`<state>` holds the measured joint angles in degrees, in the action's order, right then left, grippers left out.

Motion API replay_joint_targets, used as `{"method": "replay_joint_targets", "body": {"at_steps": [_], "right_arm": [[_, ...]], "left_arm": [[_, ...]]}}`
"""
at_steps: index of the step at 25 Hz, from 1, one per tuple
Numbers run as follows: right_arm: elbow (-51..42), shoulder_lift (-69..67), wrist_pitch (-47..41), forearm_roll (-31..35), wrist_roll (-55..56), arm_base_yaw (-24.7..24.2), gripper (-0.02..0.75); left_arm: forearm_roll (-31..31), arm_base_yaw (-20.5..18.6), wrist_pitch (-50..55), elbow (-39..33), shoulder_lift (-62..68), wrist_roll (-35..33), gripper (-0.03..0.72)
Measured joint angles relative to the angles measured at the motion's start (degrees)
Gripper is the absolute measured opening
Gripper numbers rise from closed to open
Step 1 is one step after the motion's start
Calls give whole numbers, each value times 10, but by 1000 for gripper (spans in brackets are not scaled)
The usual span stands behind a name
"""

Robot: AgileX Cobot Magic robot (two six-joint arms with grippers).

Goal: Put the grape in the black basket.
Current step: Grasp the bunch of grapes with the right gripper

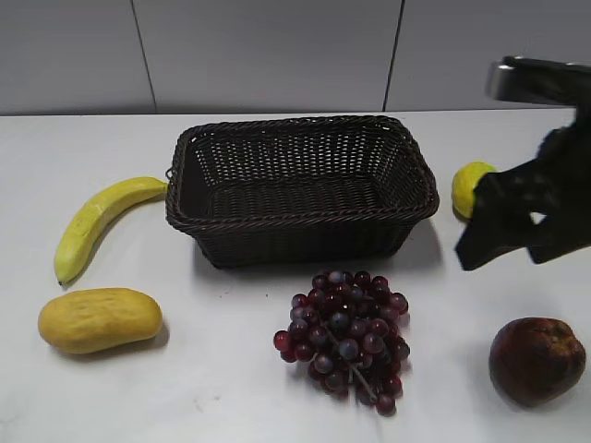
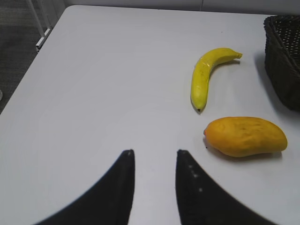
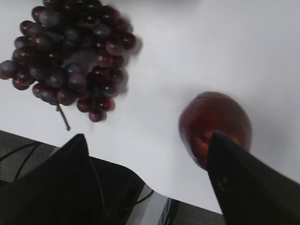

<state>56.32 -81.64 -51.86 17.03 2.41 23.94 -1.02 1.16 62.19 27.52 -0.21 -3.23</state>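
Note:
The grape bunch (image 1: 346, 335) of dark red and purple grapes lies on the white table in front of the black woven basket (image 1: 300, 152). It also shows at the upper left of the right wrist view (image 3: 70, 51). My right gripper (image 1: 503, 231) hangs open and empty above the table at the right, apart from the grapes; its fingers (image 3: 147, 140) frame bare table. My left gripper (image 2: 154, 154) is open and empty over bare table at the far left, out of the exterior view. The basket's corner (image 2: 286, 56) shows at the right of the left wrist view.
A banana (image 1: 97, 221) and a yellow mango (image 1: 100, 319) lie left of the basket. A yellow-green fruit (image 1: 469, 187) sits to its right. A dark red apple-like fruit (image 1: 536, 360) lies at the front right, also in the right wrist view (image 3: 213, 124). The table's front edge is near.

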Motion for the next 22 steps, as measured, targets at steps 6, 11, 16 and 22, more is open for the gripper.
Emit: {"method": "replay_joint_targets", "body": {"at_steps": [6, 11, 16, 22], "right_arm": [[46, -107, 27, 0, 35, 109, 590], [97, -194, 44, 0, 59, 173, 590], [126, -270, 46, -7, 68, 192, 590], [138, -305, 46, -20, 69, 192, 590]], "left_arm": [[0, 0, 0, 0, 0, 0, 237], [0, 0, 0, 0, 0, 0, 237], [0, 0, 0, 0, 0, 0, 237], [0, 0, 0, 0, 0, 0, 237]]}}
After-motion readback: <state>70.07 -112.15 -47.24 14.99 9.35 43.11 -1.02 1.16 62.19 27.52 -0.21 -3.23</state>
